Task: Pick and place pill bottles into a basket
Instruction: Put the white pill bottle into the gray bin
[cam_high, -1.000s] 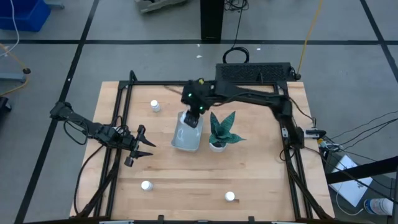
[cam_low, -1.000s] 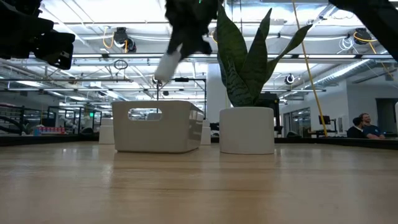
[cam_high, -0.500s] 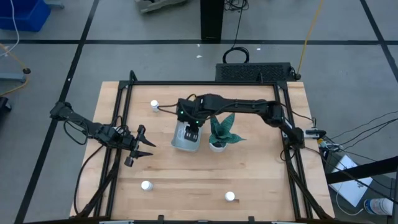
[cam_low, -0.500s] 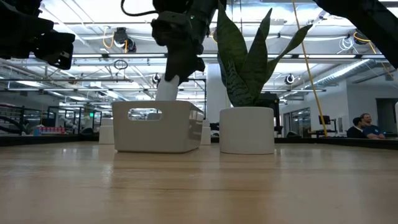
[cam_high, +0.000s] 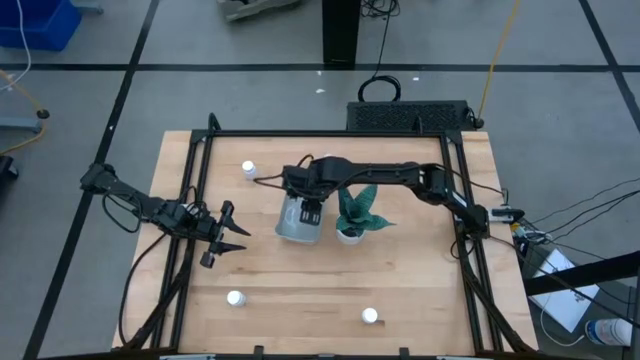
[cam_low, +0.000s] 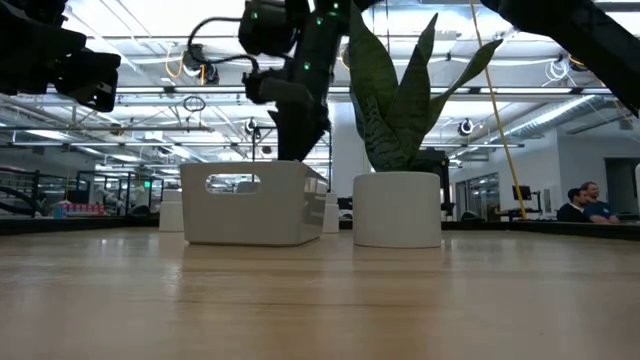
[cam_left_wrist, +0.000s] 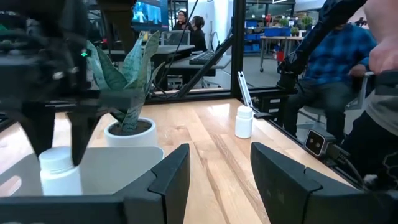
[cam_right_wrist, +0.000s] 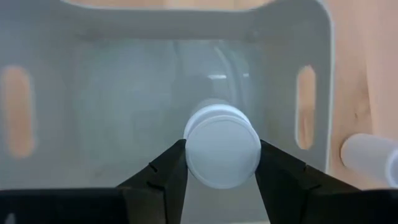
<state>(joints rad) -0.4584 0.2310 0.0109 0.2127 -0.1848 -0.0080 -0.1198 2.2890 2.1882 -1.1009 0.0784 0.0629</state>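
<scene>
A: Since a second ago the right gripper (cam_high: 308, 207) has come down from above the basket (cam_high: 290, 228) into it, carrying a pill bottle (cam_right_wrist: 221, 145).

B: And from above?

A: The basket sits mid-table beside the potted plant (cam_high: 354, 212). Loose bottles stand near the far left corner (cam_high: 248, 170) and along the near edge (cam_high: 235, 297) (cam_high: 369, 316). The left gripper (cam_high: 226, 238) waits by the left edge, fingers parted, holding nothing.

B: Low view?

A: The right gripper (cam_low: 290, 125) dips behind the basket's (cam_low: 250, 210) rim.

B: Left wrist?

A: A bottle (cam_left_wrist: 60, 171) stands in the basket between dark fingers; another (cam_left_wrist: 244, 121) stands on the table.

B: Right wrist?

A: The fingers clamp the bottle's cap over the basket floor.
</scene>
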